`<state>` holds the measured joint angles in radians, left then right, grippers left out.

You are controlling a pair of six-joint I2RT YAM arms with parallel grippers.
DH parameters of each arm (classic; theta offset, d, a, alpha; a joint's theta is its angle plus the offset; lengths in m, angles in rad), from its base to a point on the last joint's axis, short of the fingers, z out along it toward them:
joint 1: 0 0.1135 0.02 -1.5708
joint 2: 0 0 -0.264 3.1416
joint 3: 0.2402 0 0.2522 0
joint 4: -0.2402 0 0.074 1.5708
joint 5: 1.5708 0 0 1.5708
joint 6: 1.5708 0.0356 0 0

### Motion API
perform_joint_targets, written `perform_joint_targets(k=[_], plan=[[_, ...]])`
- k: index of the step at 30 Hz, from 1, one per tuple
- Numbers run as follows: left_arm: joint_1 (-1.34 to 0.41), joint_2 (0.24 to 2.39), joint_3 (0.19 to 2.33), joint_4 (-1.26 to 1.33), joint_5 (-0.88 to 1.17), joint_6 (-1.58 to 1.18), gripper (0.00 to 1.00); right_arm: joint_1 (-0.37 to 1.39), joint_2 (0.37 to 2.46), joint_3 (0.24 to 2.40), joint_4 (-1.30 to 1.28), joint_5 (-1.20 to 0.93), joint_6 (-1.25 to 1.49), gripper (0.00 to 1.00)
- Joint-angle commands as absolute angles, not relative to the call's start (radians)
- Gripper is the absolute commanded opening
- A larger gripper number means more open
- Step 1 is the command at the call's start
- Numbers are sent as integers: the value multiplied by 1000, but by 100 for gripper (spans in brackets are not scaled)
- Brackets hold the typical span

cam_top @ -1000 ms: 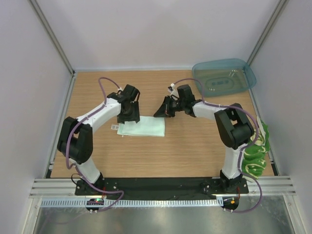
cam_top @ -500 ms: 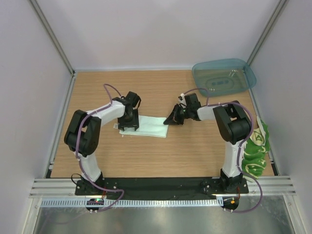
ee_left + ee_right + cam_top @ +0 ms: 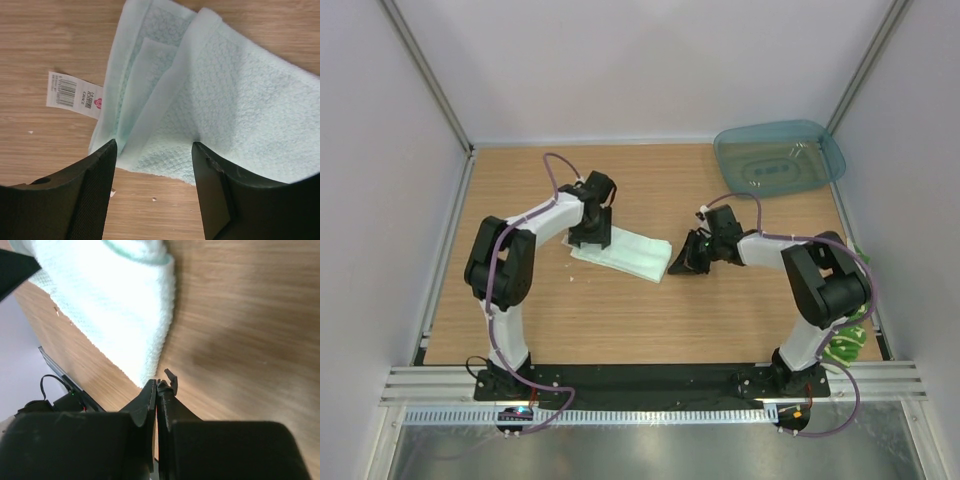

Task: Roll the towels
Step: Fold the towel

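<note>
One mint-white towel (image 3: pixel 625 253), folded, at centre frame on the wooden surface (image 3: pixel 620 320); one barcode label (image 3: pixel 75 95) beside its left end. Left claw (image 3: pixel 590 238) spread apart, straddling that end's folds. Right claw (image 3: pixel 685 262) pinched together at the right corner. One green-patterned towel (image 3: pixel 850 335) at right edge, half hidden. One teal tray (image 3: pixel 820 150) upper right.

Pale mint towel (image 3: pixel 623 255) is laid folded flat, skewed, mid-tabletop (image 3: pixel 620 320); stacked layers are shown at its left end, where a white barcode tag (image 3: pixel 75 95) is attached. Green-patterned towel (image 3: pixel 847 340) is bunched at the right edge, mostly hidden.
</note>
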<state>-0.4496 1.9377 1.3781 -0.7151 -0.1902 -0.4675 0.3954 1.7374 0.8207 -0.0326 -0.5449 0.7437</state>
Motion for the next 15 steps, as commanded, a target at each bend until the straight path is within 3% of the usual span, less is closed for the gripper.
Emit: perform_joint_targets(k=[1,10,15], plan=[[-460,1911,1469,-754,-245,-402,64,416,1645,880,-133,-488,684,5],[-638,1787,1568,-884,-480,-362,67,390,1444,957,-377,-217,604,8],[-843,1769,1559,-873,-503,-439,65,215,1332,916,-456,-143,618,9]])
